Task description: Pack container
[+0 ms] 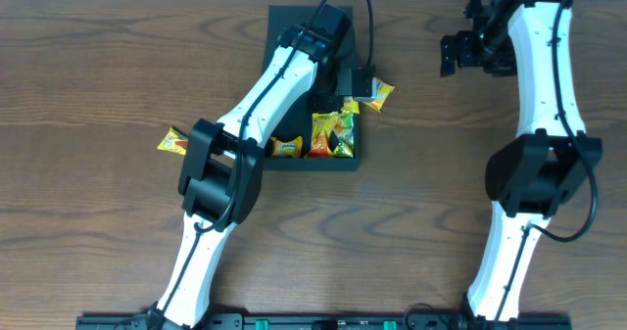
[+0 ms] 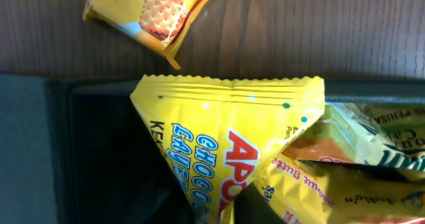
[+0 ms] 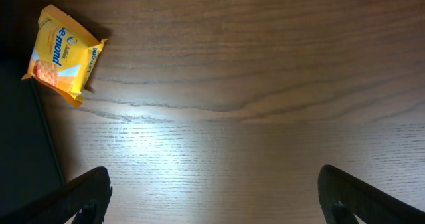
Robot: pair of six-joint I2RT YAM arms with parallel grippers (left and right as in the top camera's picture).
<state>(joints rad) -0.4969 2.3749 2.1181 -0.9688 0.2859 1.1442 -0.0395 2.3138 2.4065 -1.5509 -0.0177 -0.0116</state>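
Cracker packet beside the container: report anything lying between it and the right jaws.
Nothing visible does. Only bare table separates the right gripper, jaws open, from the cracker packet, lying just outside the container's wall.

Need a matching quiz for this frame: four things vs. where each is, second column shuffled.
Things:
1. right gripper
2. cracker packet
3. lone packet
4. orange-green packet

Places:
a. inside the container
b. on the table, left of the left arm
c. open, above bare table
d. on the table, beside the container's right edge

Pairs: 1-c, 2-d, 3-b, 4-a
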